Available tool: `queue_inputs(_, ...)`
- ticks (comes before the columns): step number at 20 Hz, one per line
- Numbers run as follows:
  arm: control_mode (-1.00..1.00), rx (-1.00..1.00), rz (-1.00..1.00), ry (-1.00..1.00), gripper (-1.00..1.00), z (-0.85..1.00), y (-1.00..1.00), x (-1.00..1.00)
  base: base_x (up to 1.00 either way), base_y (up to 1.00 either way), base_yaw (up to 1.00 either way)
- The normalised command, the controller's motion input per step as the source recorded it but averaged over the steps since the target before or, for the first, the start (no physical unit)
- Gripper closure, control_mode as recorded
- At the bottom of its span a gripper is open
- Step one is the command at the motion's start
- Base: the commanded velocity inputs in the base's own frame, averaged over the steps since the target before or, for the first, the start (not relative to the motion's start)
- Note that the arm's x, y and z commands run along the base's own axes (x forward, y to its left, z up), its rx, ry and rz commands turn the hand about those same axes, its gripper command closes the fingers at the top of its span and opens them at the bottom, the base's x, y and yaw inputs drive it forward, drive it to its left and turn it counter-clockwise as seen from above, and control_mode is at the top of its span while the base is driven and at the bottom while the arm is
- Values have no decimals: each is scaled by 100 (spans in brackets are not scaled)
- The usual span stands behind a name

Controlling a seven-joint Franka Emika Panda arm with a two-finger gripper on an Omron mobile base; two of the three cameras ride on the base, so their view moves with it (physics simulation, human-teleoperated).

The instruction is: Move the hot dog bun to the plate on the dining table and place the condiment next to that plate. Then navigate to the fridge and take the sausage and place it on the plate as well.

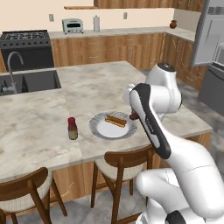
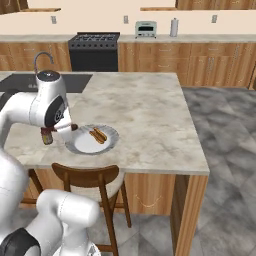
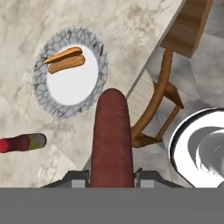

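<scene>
My gripper [image 3: 112, 178] is shut on the sausage [image 3: 111, 138], a smooth dark red-brown stick that juts forward between the two fingertips. It hangs above the near edge of the dining table [image 1: 87, 92], just right of the plate [image 1: 97, 127]. One end of the sausage [image 1: 134, 116] peeks out beside my forearm. The tan-orange hot dog bun [image 1: 116, 120] lies on the pale plate [image 3: 101, 65], toward its far side. The condiment [image 1: 72, 128], a dark bottle with a red cap, stands upright on the table left of the plate.
Wooden chairs [image 1: 127, 159] are tucked under the table's near edge, one right below my hand [image 3: 162, 87]. A sink [image 1: 30, 81] is set in the table's far left. The grey fridge [image 1: 210, 35] stands open at the far right. A stove [image 2: 94, 47] lines the back wall.
</scene>
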Motion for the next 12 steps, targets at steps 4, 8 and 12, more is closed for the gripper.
queue_inputs(4,-100,0,0,8,100,-37,8,98,0,0,0)
queue_inputs(8,-100,0,0,5,100,-42,14,85,0,0,0)
queue_inputs(12,-100,0,0,2,100,-50,8,63,0,0,0)
